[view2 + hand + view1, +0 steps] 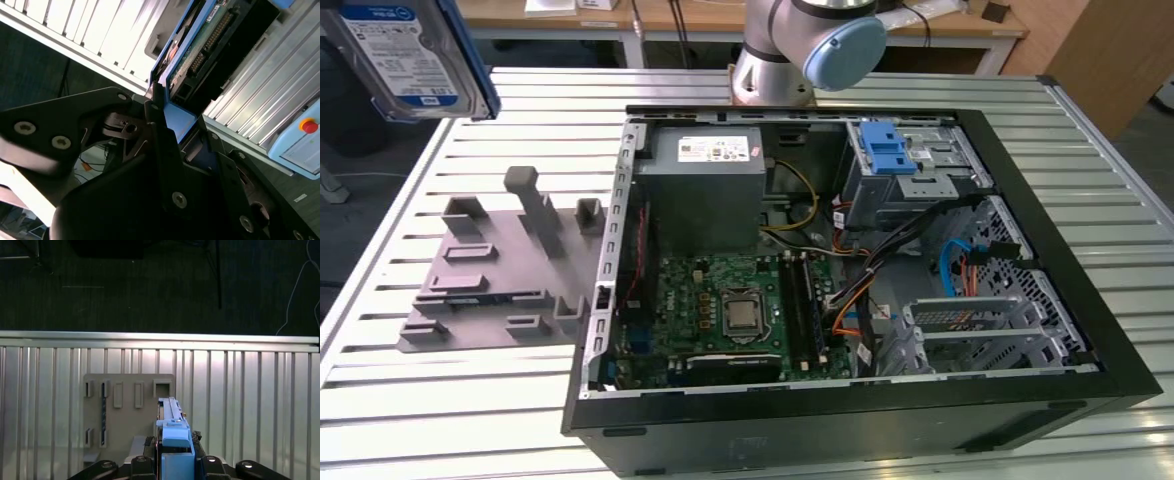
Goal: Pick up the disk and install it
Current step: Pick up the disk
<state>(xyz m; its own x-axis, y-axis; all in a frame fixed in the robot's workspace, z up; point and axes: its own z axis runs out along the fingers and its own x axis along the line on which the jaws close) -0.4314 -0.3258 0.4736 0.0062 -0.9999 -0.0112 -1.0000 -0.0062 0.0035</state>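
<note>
Disk (403,55) is off the bench (454,400), held aloft with its blue-and-white label facing the exterior view, at about 10 o'clock from the open computer case (854,440). Pincer (172,441) is clamped on the disk. In both wrist views the black fingers (159,125) press against the blue side rail, and the drive stands on edge between them. Grey fixture (480,290) lies flat on the bench just beside the case, at its 9 o'clock, and the first wrist view shows it directly beyond the held disk. Inside the case, the drive cage (914,170) with its blue latch sits at 1 o'clock and the power-supply box (707,190) at 11 o'clock. Arm (801,50) rises at 12 o'clock behind the case.
</note>
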